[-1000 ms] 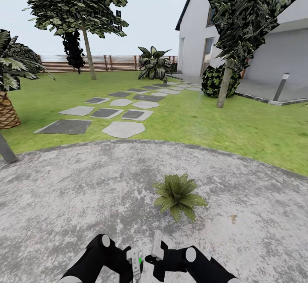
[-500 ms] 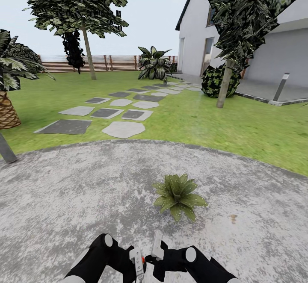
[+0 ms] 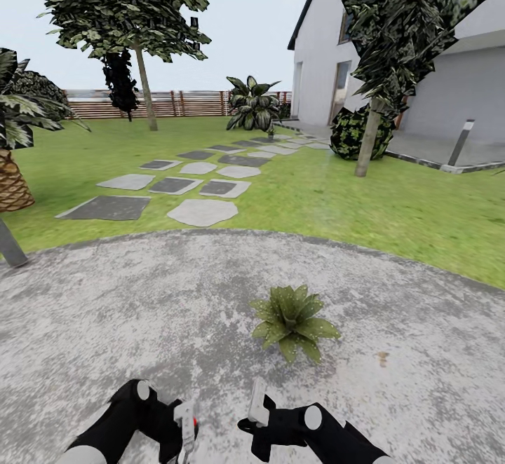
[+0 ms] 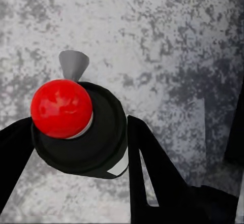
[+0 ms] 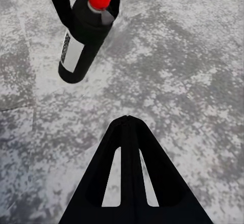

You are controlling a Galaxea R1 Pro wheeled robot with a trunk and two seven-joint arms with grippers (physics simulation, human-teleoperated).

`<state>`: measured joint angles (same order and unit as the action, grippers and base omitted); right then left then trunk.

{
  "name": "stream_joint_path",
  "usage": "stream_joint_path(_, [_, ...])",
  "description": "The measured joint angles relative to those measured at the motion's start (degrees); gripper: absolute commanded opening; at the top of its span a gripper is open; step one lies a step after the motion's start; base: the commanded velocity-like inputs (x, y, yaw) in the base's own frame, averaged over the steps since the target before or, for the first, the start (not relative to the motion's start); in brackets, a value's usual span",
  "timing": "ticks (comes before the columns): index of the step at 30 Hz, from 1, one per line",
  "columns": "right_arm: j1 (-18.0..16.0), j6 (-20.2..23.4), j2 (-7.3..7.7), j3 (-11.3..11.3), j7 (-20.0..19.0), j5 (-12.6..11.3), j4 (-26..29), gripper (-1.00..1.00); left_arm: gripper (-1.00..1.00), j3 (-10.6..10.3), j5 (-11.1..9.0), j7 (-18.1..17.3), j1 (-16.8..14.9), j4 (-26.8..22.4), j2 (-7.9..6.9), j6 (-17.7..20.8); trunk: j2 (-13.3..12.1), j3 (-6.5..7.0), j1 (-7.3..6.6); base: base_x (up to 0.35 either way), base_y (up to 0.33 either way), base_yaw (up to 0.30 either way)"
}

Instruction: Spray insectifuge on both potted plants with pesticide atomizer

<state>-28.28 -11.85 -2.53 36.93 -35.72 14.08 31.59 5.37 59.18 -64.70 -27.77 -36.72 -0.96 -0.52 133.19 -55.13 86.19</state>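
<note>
My left gripper [image 3: 185,427] is low over the grey gravel, shut on the pesticide atomizer [image 3: 191,430], a slim dark bottle with a red dot at its top. In the left wrist view the red cap of the atomizer [image 4: 62,108] sits between the two dark fingers [image 4: 147,153], nozzle pointing at the gravel. The right wrist view shows the atomizer [image 5: 81,36] held upright-tilted ahead of my right gripper [image 5: 127,125], whose fingers are pressed together on nothing. In the head view my right gripper [image 3: 258,402] is beside the left one. One potted plant [image 3: 293,318], a low green rosette, lies on the gravel just ahead and to the right.
The gravel patch [image 3: 105,324] ends in a curved edge against the lawn [image 3: 351,198]. Stepping stones [image 3: 203,212] lead away towards a striped-leaf shrub [image 3: 252,105]. A palm trunk [image 3: 12,183] and a grey post [image 3: 10,245] stand at the left, a tree trunk [image 3: 366,143] and the house [image 3: 449,85] at the right.
My left arm has moved to the left with the atomizer still in its grip. The dot at the bottle's top was green a second ago and is red now. The right arm is still.
</note>
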Motion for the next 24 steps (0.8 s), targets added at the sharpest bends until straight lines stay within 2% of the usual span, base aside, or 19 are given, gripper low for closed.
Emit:
stream_joint_path(5, [0.01,0.04,0.50,-0.07,0.02,0.07,-0.22,1.00,-1.00,0.21,-0.76,0.20,0.64,0.07,-5.48,-0.53,0.00,0.00,0.00,0.000,0.000,0.000])
stream_joint_path(6, [0.01,0.10,1.53,-0.15,0.13,0.12,-0.52,1.00,-1.00,0.80,-1.75,0.78,0.71,0.04,-6.83,-0.48,0.00,0.00,0.00,0.000,0.000,0.000])
stream_joint_path(8, [0.01,0.06,2.77,-0.26,0.18,0.01,-0.59,1.00,-1.00,4.79,-3.49,1.26,0.76,0.03,-7.21,-0.57,0.00,0.00,0.00,0.000,0.000,0.000])
stream_joint_path(10, [0.01,-0.05,5.44,-0.31,0.38,-0.18,-0.62,1.00,-1.00,15.09,-5.76,2.29,1.02,0.02,-7.20,-1.41,0.00,0.00,0.00,0.000,0.000,0.000])
stream_joint_path(13, [0.03,-0.15,7.43,-0.31,0.90,-0.25,-0.71,1.00,-1.00,23.92,-7.48,3.79,1.09,0.04,-7.06,-4.47,0.00,0.00,0.00,0.000,0.000,0.000])
stream_joint_path(15, [0.07,-0.20,9.53,-0.39,2.21,-0.30,-1.51,1.00,-1.00,30.21,-8.87,5.94,1.12,0.24,-6.81,-6.39,0.00,0.00,0.00,0.000,0.000,0.000])
stream_joint_path(16, [0.09,-0.27,11.13,-0.48,3.18,-0.35,-2.81,1.00,-1.00,33.55,-9.50,7.87,1.14,1.01,-6.65,-7.16,0.00,0.00,0.00,0.000,0.000,0.000])
stream_joint_path(17, [0.09,-0.32,12.05,-0.87,3.62,-0.45,-3.90,1.00,-1.00,35.06,-9.70,9.26,1.14,1.88,-6.58,-7.50,0.00,0.00,0.00,0.000,0.000,0.000])
stream_joint_path(18, [0.09,-0.35,12.72,-2.15,3.96,-0.49,-5.45,1.00,-1.00,36.06,-9.85,10.98,1.14,3.14,-6.54,-7.71,0.00,0.00,0.00,0.000,0.000,0.000])
stream_joint_path(19, [0.09,-0.42,13.19,-4.46,4.21,-0.50,-7.32,1.00,-1.00,36.70,-9.95,13.19,1.15,4.51,-6.52,-7.92,0.00,0.00,0.00,0.000,0.000,0.000])
stream_joint_path(22, [0.09,-1.41,13.85,-14.69,4.56,-0.53,-11.78,1.00,-1.00,37.61,-10.15,22.29,1.14,9.07,-6.43,-9.68,0.00,0.00,0.00,0.000,0.000,0.000])
stream_joint_path(23, [0.08,-2.58,13.99,-19.95,4.65,-0.50,-12.68,1.00,-1.00,37.78,-10.14,28.23,1.14,11.80,-6.36,-11.43,0.00,0.00,0.00,0.000,0.000,0.000])
stream_joint_path(24, [0.09,-3.30,14.08,-22.92,4.78,-0.48,-13.04,1.00,-1.00,37.87,-10.20,32.14,1.13,13.55,-6.33,-12.58,0.00,0.00,0.00,0.000,0.000,0.000])
